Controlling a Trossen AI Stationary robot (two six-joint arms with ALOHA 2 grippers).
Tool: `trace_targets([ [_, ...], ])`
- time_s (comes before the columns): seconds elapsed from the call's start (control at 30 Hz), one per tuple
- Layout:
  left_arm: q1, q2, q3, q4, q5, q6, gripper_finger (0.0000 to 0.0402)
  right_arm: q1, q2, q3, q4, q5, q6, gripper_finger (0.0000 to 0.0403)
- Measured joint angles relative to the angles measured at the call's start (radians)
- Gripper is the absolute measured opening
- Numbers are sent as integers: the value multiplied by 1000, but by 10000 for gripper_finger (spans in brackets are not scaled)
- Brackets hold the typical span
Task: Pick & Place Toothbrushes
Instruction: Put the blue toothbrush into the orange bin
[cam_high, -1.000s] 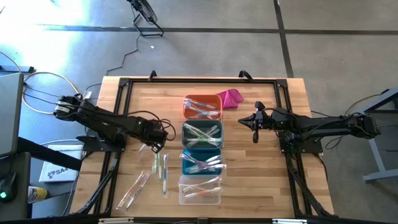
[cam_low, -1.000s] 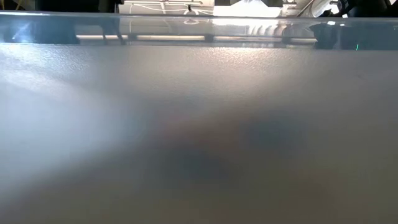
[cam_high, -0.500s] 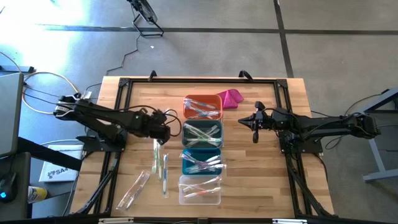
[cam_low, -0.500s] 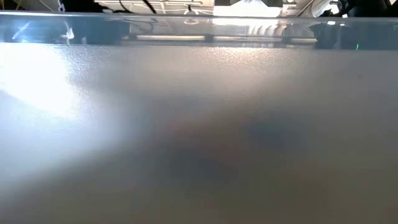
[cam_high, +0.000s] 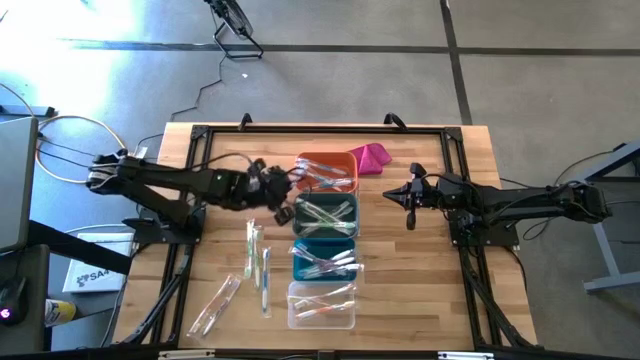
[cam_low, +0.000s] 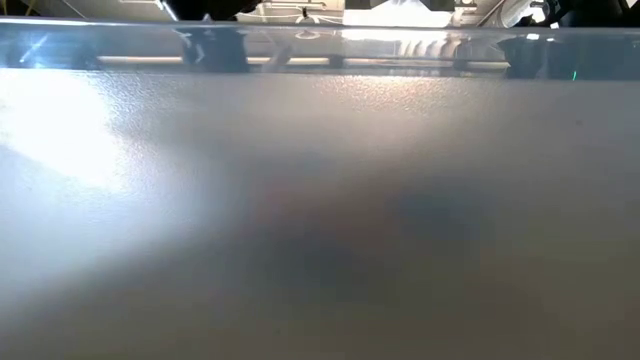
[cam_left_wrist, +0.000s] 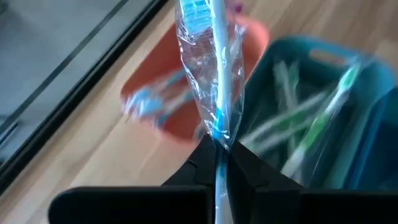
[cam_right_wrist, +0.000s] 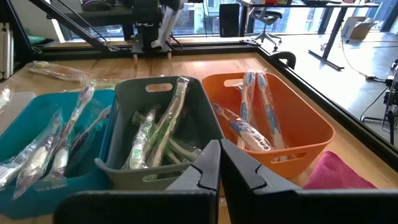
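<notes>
Blue toothbrush (cam_left_wrist: 214, 74) in left pincer (cam_left_wrist: 219, 163), wrapper without readable print

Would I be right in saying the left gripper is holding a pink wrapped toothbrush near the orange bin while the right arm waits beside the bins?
Not quite: the toothbrush in the left gripper is blue, not pink, as the left wrist view shows. The rest holds: it is near the orange bin, and the right gripper waits, shut, beside the bins.

No lettering anywhere is clear enough to read.
</notes>
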Motion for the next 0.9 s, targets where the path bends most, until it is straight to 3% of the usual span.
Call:
trace_targets([
  [0.33,182,0,0,197,185,186,6,0,0,0,0,0,-5,4],
  [0.7,242,45,1,409,221,346,6,0,0,0,0,0,-8,4],
  [0.9,242,108,0,438,222,395,6,0,0,0,0,4,-8,4],
])
